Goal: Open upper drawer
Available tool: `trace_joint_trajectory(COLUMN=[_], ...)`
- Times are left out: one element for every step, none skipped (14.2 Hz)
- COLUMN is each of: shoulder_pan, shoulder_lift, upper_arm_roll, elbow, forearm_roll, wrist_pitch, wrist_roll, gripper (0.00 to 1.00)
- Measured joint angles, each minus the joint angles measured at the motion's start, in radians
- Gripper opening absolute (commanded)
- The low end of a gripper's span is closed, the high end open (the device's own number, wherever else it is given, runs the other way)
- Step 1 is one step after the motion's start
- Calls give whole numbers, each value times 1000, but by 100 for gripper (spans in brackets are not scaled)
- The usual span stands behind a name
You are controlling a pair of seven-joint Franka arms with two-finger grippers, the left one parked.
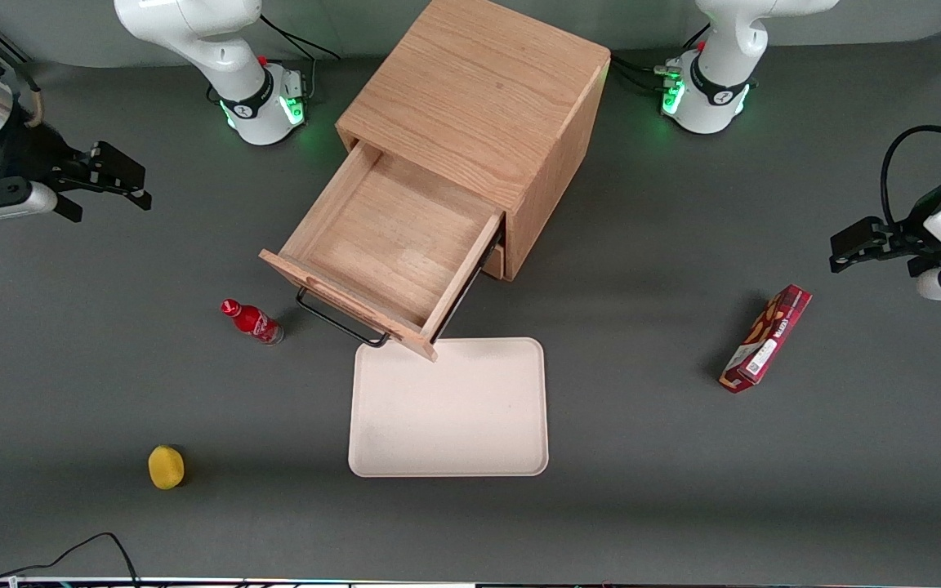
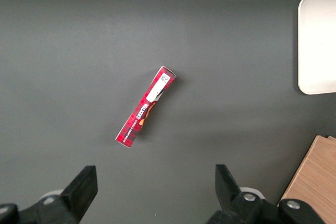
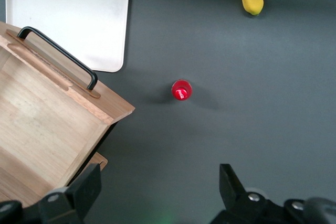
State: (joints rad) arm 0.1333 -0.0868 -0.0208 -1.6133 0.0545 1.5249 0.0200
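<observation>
The upper drawer point(image 1: 389, 245) of the light oak cabinet point(image 1: 479, 98) stands pulled far out, its wooden inside bare. Its black bar handle point(image 1: 340, 320) faces the front camera. In the right wrist view the upper drawer point(image 3: 47, 124) and the handle point(image 3: 60, 56) show from above, with a corner of the lower drawer point(image 3: 100, 161) just under it. My gripper point(image 1: 142, 188) hangs above the table toward the working arm's end, well apart from the handle. The gripper point(image 3: 160, 182) is open, with only grey table between its fingers.
A small red bottle point(image 1: 251, 321) stands beside the handle. A cream tray point(image 1: 448, 408) lies in front of the drawer, its corner under the drawer front. A yellow round object point(image 1: 166, 467) lies nearer the front camera. A red box point(image 1: 767, 337) lies toward the parked arm's end.
</observation>
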Motion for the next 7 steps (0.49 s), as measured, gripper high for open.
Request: trace_joint_trajectory(shoulder_pan=[-4, -7, -8, -9, -9, -9, -9], shoulder_lift=[0, 0, 0, 1, 3, 6, 11], upper_arm_roll=[-2, -2, -2, -2, -2, -1, -1], elbow=[3, 4, 5, 5, 5, 5, 4], forearm_roll=[0, 0, 0, 1, 2, 3, 3], wrist_pitch=[-22, -46, -62, -72, -76, -76, -76], wrist_roll=[0, 0, 0, 0, 0, 0, 0], gripper=[100, 100, 100, 100, 100, 100, 100])
